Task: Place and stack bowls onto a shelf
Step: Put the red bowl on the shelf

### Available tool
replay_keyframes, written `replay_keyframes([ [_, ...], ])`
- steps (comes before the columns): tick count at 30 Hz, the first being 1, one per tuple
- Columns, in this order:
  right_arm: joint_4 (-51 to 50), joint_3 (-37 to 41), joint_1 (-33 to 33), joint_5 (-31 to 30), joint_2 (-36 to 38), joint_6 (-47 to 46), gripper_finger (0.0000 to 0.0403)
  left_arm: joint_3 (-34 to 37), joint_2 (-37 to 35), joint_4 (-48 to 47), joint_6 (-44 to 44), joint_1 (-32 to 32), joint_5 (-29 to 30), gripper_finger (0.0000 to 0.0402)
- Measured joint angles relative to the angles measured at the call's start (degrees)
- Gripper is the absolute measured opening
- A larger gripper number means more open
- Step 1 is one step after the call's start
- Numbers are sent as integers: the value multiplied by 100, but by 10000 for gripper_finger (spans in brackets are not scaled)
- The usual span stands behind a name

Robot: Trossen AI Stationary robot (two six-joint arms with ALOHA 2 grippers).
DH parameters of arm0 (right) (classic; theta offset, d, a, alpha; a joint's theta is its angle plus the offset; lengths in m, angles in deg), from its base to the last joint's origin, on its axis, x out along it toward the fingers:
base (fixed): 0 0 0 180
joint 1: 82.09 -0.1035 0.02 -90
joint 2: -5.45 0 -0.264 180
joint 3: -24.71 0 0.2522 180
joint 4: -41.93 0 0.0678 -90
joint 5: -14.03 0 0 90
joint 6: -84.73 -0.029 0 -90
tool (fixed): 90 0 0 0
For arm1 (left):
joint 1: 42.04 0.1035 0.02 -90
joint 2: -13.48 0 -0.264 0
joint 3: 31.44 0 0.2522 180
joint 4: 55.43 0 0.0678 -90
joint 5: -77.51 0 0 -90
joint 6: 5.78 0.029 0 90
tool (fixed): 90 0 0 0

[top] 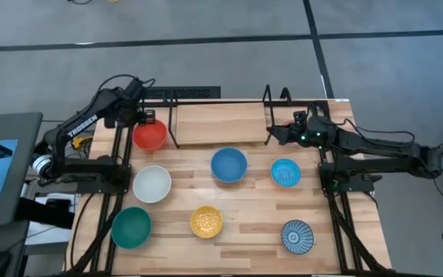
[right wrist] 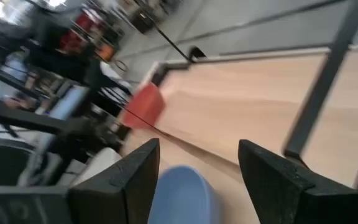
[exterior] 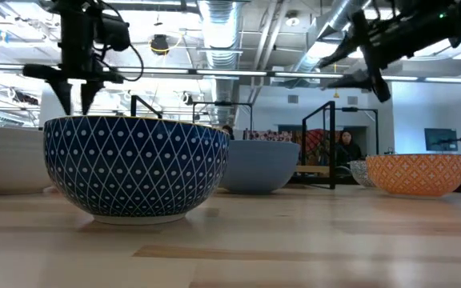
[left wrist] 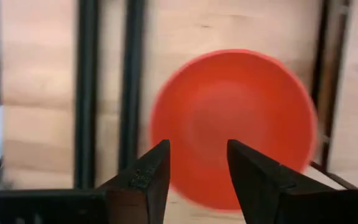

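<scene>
On the wooden worktop [top: 237, 246] sit six bowls in the open, seen from above: a white bowl [top: 152, 184], a blue bowl [top: 228, 165], a light blue bowl [top: 285, 173], a teal bowl [top: 131, 227], a yellow patterned bowl [top: 206, 221] and a blue-and-white striped bowl [top: 297, 235]. A seventh, the red-orange bowl [top: 150, 135], lies at the left end of the shelf [top: 218, 123], a light wooden plank on black wire legs along the far side of the worktop; whether it rests on the plank or just beside it cannot be told from above.

The left pincer [top: 146, 116] hangs right over the far rim of the red-orange bowl. In the left wrist view its two dark fingers [left wrist: 142, 180] stand apart with nothing between them, and the red-orange bowl [left wrist: 234, 124] lies below them, blurred.

The right pincer [top: 274, 134] hovers over the right end of the shelf, near the wire leg there. The right wrist view shows its fingers [right wrist: 135, 177] spread wide and empty, with the blue bowl [right wrist: 182, 193] and the red-orange bowl [right wrist: 146, 107] beyond them.

From worktop height, a dark blue bowl with a white diamond pattern [exterior: 134, 166] stands nearest, and an orange patterned bowl [exterior: 417, 173] sits to the right.
</scene>
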Motion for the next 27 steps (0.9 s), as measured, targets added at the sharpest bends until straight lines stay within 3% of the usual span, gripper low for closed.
replay_keyframes([
  [3,-145,-2,0,-13,-154,-30,246,243,-68,-539,-418,-133,72,139],
  [6,-231,-2,-2,-17,-300,-26,246,753,-212,-483,-758,-231,14,139],
  [14,-293,-9,0,-23,-528,78,246,2073,-632,634,-1476,-268,-329,139],
  [18,-284,-9,-2,5,-533,168,246,2117,-669,999,-1554,-331,-508,139],
  [27,-286,-9,-2,214,-531,164,246,1661,-757,798,-1599,-570,-719,139],
])
